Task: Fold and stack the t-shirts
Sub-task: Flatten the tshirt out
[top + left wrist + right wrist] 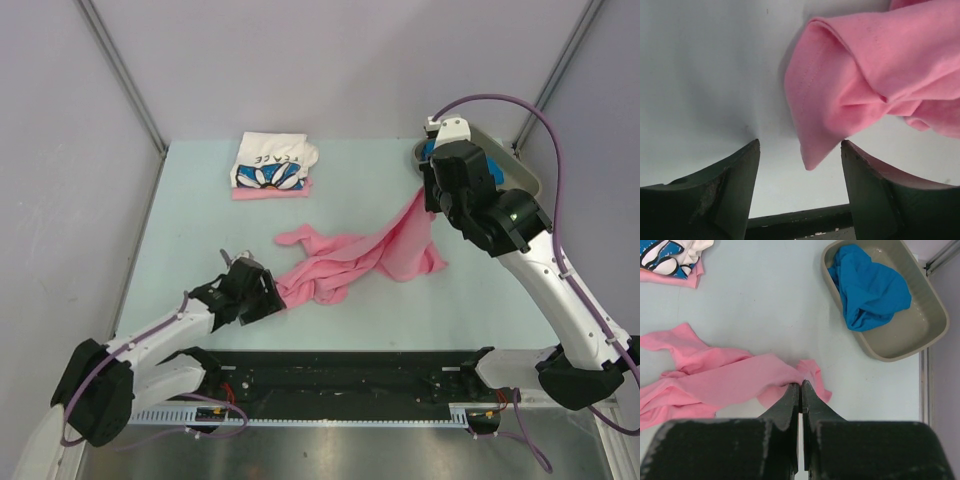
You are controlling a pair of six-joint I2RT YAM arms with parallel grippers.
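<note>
Top external view: the loose pink t-shirt [350, 255] lies bunched in a long band on the tabletop [200, 220], its long axis running diagonally from near-left to far-right. The far-right end is pinched in the clenched right hand [800, 385], whose arm reaches forward and bends down over it. The near-left end, a folded corner, sits in the gap of the released left hand [800, 142], which is held low along the tabletop and grasps nothing. This hand is the nearer one, so closing on that corner looks like the next need.
</note>
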